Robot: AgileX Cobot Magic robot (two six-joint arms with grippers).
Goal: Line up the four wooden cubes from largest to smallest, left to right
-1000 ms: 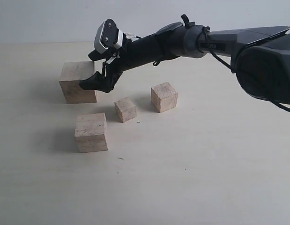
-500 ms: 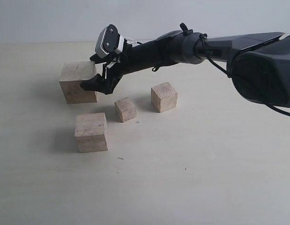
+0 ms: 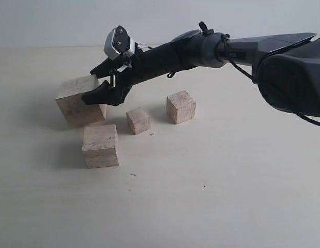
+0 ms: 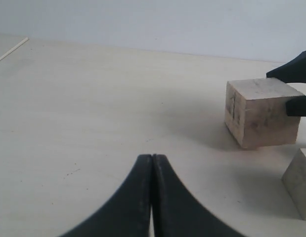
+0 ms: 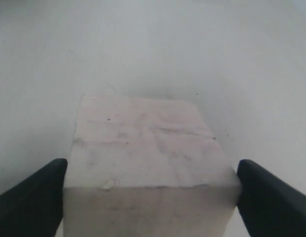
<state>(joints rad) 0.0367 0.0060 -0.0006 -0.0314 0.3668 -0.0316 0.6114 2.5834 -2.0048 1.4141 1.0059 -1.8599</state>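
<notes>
Here, the right gripper (image 3: 94,84) was clamped on the largest cube (image 3: 72,105), which sat tilted; the left gripper (image 4: 152,161) had its jaws pressed together above the table (image 4: 68,98).

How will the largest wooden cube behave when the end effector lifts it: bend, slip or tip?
The largest cube looks like solid wood with flat faces, so it probably stays stiff and will not roll. It nearly fills the span of the right end effector, and its faces look smooth, so it may slip. It sits tilted, so it could swing.
</notes>
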